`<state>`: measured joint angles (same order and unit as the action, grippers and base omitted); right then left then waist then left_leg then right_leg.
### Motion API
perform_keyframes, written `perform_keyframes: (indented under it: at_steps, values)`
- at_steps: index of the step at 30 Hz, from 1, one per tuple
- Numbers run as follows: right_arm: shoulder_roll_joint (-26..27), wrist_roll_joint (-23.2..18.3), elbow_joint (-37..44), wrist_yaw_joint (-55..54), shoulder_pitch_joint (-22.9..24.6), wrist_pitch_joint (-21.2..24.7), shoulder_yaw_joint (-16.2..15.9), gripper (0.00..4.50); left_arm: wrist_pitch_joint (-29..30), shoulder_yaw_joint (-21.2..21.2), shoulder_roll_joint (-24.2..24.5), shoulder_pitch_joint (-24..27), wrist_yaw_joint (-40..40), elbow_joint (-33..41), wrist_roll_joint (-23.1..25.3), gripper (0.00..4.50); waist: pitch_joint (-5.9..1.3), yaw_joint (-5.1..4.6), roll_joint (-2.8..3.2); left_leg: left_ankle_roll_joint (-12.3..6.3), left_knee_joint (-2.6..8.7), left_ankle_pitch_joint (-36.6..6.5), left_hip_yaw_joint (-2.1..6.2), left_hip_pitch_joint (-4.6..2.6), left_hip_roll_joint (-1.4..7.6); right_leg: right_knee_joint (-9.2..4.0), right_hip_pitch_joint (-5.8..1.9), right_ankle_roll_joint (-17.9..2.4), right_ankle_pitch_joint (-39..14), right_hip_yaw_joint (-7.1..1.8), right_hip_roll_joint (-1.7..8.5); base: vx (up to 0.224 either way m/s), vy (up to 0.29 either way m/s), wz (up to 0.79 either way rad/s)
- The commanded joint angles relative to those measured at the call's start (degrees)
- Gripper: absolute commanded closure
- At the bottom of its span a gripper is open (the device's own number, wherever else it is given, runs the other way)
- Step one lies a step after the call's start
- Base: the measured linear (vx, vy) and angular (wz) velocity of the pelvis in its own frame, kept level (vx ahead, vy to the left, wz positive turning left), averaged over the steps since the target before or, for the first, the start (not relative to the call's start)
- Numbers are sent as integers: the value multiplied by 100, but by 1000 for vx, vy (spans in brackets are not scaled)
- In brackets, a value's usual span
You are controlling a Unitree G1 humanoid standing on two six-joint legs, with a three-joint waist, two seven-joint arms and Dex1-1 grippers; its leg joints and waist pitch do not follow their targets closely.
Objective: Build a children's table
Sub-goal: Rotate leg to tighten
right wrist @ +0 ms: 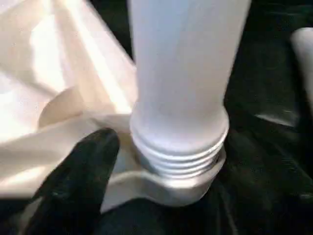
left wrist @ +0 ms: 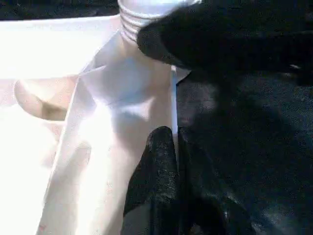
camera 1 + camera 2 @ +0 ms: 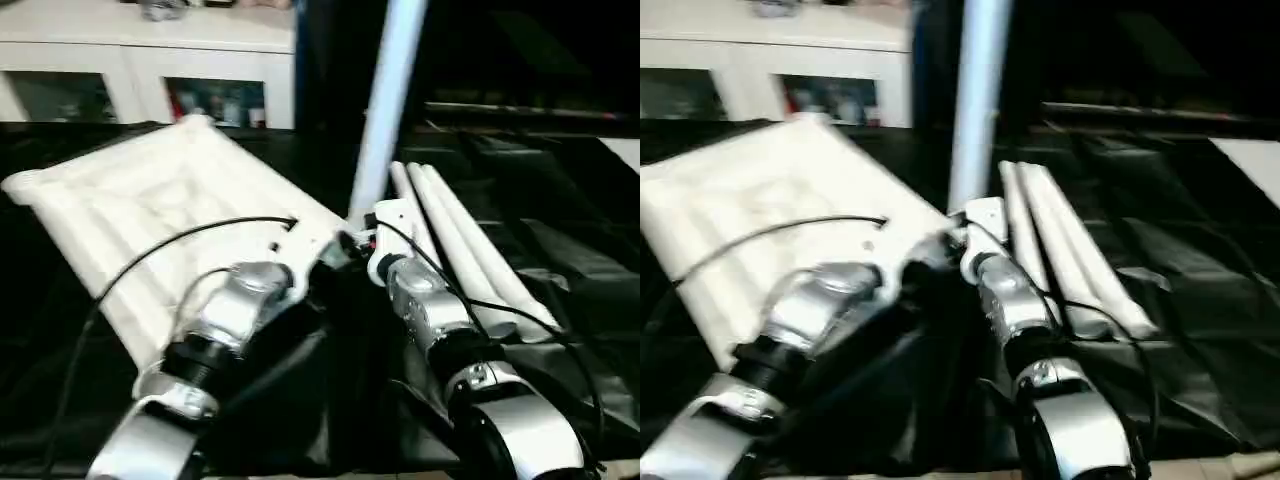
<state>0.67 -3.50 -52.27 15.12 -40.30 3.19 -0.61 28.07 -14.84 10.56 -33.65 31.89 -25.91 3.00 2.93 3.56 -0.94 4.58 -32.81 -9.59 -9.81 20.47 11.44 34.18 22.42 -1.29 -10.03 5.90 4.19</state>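
The white table top (image 3: 150, 200) lies upside down on black cloth, ribbed side up. One white leg (image 3: 385, 100) stands upright in its near right corner socket (image 1: 171, 188), with the threaded end (image 1: 178, 152) partly showing above the socket. My left gripper (image 2: 175, 142) is shut on the top's thin rim just beside that corner. My right gripper (image 3: 372, 235) is at the foot of the leg and open. One of its black fingers (image 1: 78, 181) stands clear of the thread.
Three more white legs (image 3: 460, 240) lie side by side on the black cloth (image 3: 570, 260) to the right of my right arm. A white glass-door cabinet (image 3: 150, 60) stands behind the table top. Cables run over both forearms.
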Motion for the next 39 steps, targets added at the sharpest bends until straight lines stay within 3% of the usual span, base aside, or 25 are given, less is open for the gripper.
perform_keyframes:
  at_steps: [1,2,3,6,9,13,16,20,24,31,39]
  values:
    - [-241,-12,370,667,109,-16,-223,30,-398,-74,252,217,579,352,-107,450,-386,65,-21,-178,368,-1297,75,41,184,-437,-282,-711,-1720,-334,480,0,0,0]
    - [-426,-9,564,989,194,-18,-310,30,-439,-95,392,317,807,493,-170,450,-395,78,-3,-202,363,-1178,74,43,191,-410,-284,-776,-1528,-332,477,0,0,0]
    - [-623,8,749,1300,277,-21,-390,30,-345,-103,533,408,981,628,-231,450,-425,105,0,-333,305,-829,33,33,187,-332,-267,-988,-859,-351,451,0,0,0]
    - [-1062,-17,1150,2062,460,-8,-500,30,-563,-132,864,589,1386,815,-329,450,-414,151,22,-497,283,-635,19,57,178,-280,-277,-1150,-413,-343,422,0,0,0]
    - [-1506,-112,1625,3066,709,-19,-734,30,-846,-163,1177,773,1925,1056,-520,450,-409,177,22,-493,290,-743,19,34,198,-269,-288,-1206,-434,-349,423,0,0,0]
    - [-2015,-411,2265,4259,1025,252,-1015,30,-829,-212,1536,1018,2672,1594,-791,450,-368,190,12,-453,318,-1088,18,9,214,-340,-277,-1131,-1034,-349,424,0,0,0]
    - [-2151,-375,2353,4478,1072,203,-1099,30,-801,-227,1644,1084,2898,1755,-875,450,-343,188,11,-296,334,-1344,22,-15,218,-391,-233,-1039,-1562,-355,425,0,0,0]
    - [-2042,-359,2277,4485,994,131,-1067,30,-807,-241,1667,1132,3008,1874,-973,450,-334,189,-15,-216,331,-1462,27,-19,208,-420,-218,-953,-1873,-362,438,0,0,0]
    - [-1989,-389,2323,4546,987,197,-1126,30,-782,-261,1644,1152,3008,1913,-962,450,-341,197,-22,-210,331,-1381,34,-11,208,-403,-221,-913,-1846,-361,435,0,0,0]
    - [-1942,-256,2228,4567,993,153,-1206,94,-759,-252,1618,1158,3003,1915,-891,450,-360,227,-19,-257,311,-1154,25,5,200,-363,-235,-973,-1484,-363,426,0,0,0]
    - [-1939,-226,2164,4518,1016,127,-1190,154,-742,-263,1606,1137,2994,1877,-874,450,-360,228,2,-229,312,-1220,30,2,196,-372,-239,-955,-1540,-358,422,0,0,0]
